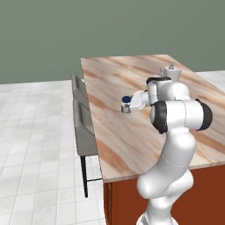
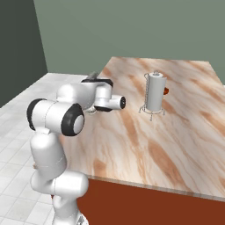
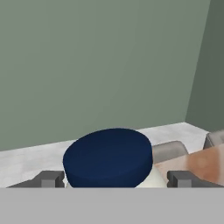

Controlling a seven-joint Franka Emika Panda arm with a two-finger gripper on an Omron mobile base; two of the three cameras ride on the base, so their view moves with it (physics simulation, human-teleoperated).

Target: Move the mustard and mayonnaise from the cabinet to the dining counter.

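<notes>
- One jar, the mayonnaise (image 1: 126, 105), sits in the hand (image 1: 126, 107) over the tabletop (image 1: 118, 132); lower it straight.
- Right base view: hand (image 2: 121, 103) is well apart from the paper-towel roll (image 2: 154, 92).
- Hand view: fingers (image 3: 49, 179) clamp the jar's sides; release only once seated.

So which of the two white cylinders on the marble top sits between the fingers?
The squat white jar with the dark blue lid, at the gripper; the tall paper-towel roll stands apart in its wire holder.
</notes>
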